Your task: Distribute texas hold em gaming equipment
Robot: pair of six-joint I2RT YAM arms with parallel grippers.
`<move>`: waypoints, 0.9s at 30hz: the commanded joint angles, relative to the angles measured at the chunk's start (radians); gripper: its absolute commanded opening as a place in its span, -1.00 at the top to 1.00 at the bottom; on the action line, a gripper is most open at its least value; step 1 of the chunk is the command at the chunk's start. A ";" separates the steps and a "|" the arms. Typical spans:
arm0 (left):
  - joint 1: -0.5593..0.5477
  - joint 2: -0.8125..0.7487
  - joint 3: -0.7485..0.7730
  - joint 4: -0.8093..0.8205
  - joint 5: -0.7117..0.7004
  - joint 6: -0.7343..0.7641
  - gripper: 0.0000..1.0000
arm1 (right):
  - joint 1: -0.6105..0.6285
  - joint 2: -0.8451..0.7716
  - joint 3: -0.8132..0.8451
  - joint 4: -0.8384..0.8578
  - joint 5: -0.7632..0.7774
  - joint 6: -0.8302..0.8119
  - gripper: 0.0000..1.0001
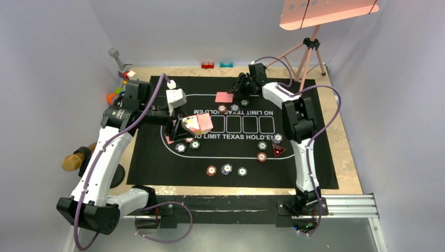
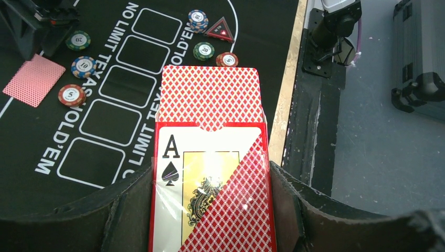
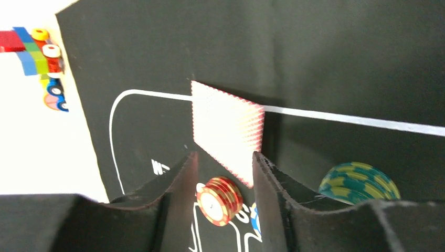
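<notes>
Hold the card deck level in the clenched left fingers above the mat so the right fingers, parted over the dealt card, can draw the next cleanly.

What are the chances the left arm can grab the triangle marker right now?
Probably not. The left gripper is shut on the card box, so it has no free jaws, and the triangle marker lies across the mat beside the right arm.
</notes>
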 commanded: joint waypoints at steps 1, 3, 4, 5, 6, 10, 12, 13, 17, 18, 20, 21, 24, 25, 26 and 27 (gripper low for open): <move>0.006 -0.049 -0.003 0.017 0.014 0.031 1.00 | -0.003 -0.113 -0.027 -0.016 0.050 -0.031 -0.01; 0.007 -0.061 -0.021 0.033 0.014 0.025 1.00 | 0.000 -0.143 -0.029 -0.021 0.055 -0.035 -0.15; 0.006 -0.064 -0.028 0.037 0.013 0.025 1.00 | 0.001 -0.159 -0.030 -0.021 0.057 -0.035 -0.24; 0.006 -0.067 -0.032 0.041 0.013 0.026 1.00 | 0.003 -0.179 -0.035 -0.021 0.055 -0.036 -0.30; 0.006 -0.066 -0.034 0.043 0.011 0.028 1.00 | 0.004 -0.202 -0.041 -0.019 0.049 -0.036 -0.35; 0.006 -0.059 -0.040 0.054 0.009 0.042 1.00 | 0.023 -0.345 -0.134 0.028 -0.015 -0.035 -0.54; 0.006 -0.054 -0.045 0.068 0.012 0.043 1.00 | 0.044 -0.434 -0.209 0.059 -0.079 -0.039 -0.67; 0.006 -0.052 -0.046 0.072 0.013 0.043 1.00 | 0.056 -0.479 -0.246 0.068 -0.115 -0.041 -0.71; 0.006 -0.039 -0.042 0.083 0.009 0.049 1.00 | 0.115 -0.652 -0.445 0.146 -0.311 -0.012 -0.78; 0.006 -0.033 -0.042 0.085 0.009 0.050 1.00 | 0.131 -0.699 -0.495 0.176 -0.339 0.005 -0.80; 0.006 -0.024 -0.039 0.089 0.009 0.051 1.00 | 0.165 -0.784 -0.587 0.235 -0.391 0.041 -0.82; 0.006 -0.018 -0.038 0.090 0.008 0.050 1.00 | 0.177 -0.813 -0.612 0.257 -0.407 0.053 -0.83; 0.006 -0.010 -0.027 0.095 0.009 0.049 1.00 | 0.204 -0.881 -0.675 0.314 -0.447 0.100 -0.85; 0.006 -0.007 -0.026 0.096 0.007 0.051 1.00 | 0.212 -0.897 -0.689 0.328 -0.453 0.114 -0.86; 0.006 -0.005 -0.024 0.098 0.005 0.052 1.00 | 0.223 -0.911 -0.698 0.336 -0.457 0.122 -0.87; 0.006 -0.003 -0.022 0.097 0.004 0.053 1.00 | 0.233 -0.921 -0.704 0.342 -0.460 0.129 -0.87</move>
